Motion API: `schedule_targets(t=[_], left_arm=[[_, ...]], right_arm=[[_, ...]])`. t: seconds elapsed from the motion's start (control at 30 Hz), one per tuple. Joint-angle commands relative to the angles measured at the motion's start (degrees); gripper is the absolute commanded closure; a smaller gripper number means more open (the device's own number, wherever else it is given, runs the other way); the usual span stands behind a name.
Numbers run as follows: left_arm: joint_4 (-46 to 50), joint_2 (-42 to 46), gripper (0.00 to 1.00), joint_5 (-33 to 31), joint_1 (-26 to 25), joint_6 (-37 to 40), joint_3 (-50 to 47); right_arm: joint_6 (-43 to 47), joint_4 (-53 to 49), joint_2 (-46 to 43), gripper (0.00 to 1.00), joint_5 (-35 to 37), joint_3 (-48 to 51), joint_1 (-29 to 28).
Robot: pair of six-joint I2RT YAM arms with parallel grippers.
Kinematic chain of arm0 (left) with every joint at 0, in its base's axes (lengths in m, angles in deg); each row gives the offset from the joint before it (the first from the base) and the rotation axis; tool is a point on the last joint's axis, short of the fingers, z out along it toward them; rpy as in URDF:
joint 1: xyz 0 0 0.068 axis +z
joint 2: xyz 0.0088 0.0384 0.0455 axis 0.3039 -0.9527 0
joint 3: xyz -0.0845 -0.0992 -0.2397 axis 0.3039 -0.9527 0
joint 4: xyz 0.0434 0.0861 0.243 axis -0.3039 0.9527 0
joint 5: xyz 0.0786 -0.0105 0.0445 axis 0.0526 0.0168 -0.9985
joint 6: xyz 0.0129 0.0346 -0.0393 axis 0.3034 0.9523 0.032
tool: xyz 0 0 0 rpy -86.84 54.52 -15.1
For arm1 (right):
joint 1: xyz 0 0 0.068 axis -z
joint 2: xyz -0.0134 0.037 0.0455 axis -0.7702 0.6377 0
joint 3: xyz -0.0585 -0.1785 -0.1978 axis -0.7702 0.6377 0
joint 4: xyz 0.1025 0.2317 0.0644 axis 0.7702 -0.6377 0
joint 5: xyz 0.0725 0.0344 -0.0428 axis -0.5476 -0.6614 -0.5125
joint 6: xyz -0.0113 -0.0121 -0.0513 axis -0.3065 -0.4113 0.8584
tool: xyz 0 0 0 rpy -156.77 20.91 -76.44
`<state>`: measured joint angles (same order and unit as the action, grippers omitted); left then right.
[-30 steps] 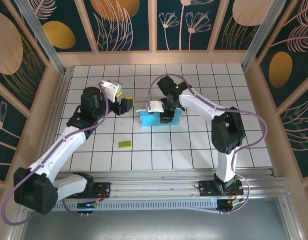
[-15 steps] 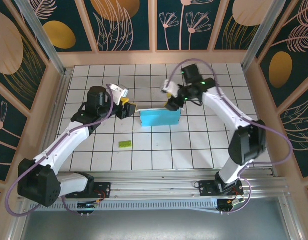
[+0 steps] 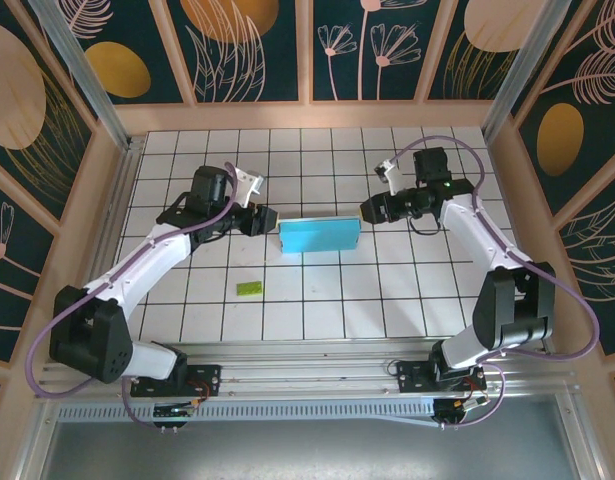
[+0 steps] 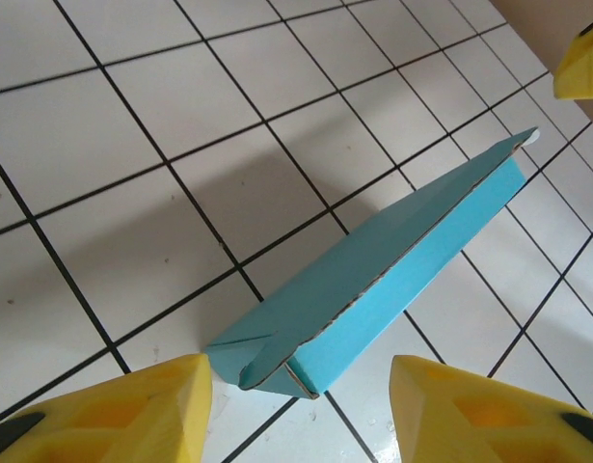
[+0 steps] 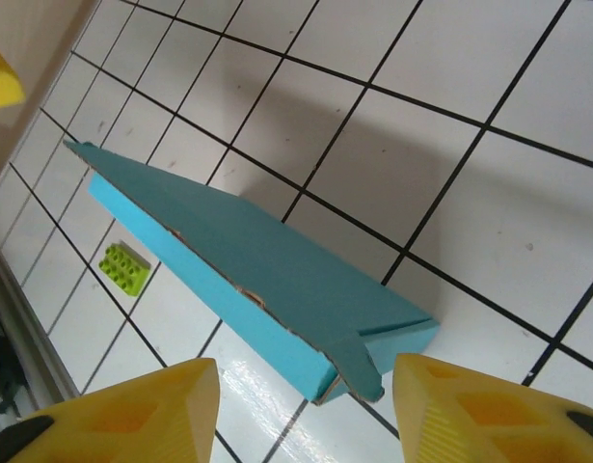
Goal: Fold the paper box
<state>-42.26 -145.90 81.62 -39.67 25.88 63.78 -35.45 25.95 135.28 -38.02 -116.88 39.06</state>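
Observation:
The paper box [image 3: 320, 236] lies on the white tiled table as a shallow light-blue rectangle, folded shut, about two tiles wide. My left gripper [image 3: 262, 220] is just off its left end, well above the table. In the left wrist view the box's [image 4: 373, 280] near end, with its tucked flap, sits a little ahead of my open gripper [image 4: 301, 415], touching neither yellow finger [image 4: 113, 410]. My right gripper [image 3: 372, 210] faces the box's right end. In the right wrist view that end of the box [image 5: 257, 260] lies just ahead of the open gripper [image 5: 306, 415], untouched.
A small green piece [image 3: 249, 288] lies on the table in front of the box's left part; it also appears in the right wrist view [image 5: 122, 265]. Wooden walls ring the tiled floor [image 3: 317, 160]. A metal rail [image 3: 317, 355] runs along the near edge.
My right arm has lifted off the box and swung out to its right end. My left gripper has come closer to the left end. Both pairs of jaws have narrowed somewhat.

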Motion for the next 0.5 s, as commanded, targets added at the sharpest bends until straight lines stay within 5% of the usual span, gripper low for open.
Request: schedule_targets(t=[0.0, 0.47], left_arm=[[1.3, -1.4, 0.49, 0.9, -0.2, 0.1, 1.0], [-1.8, -4.1, 0.57, 2.1, -0.3, -1.9, -0.1]], right_arm=[[-0.9, 1.8, 1.1, 0.52, 0.0, 0.2, -0.6], [-0.5, 3.8, 1.4, 0.62, 2.7, 3.3, -2.5]])
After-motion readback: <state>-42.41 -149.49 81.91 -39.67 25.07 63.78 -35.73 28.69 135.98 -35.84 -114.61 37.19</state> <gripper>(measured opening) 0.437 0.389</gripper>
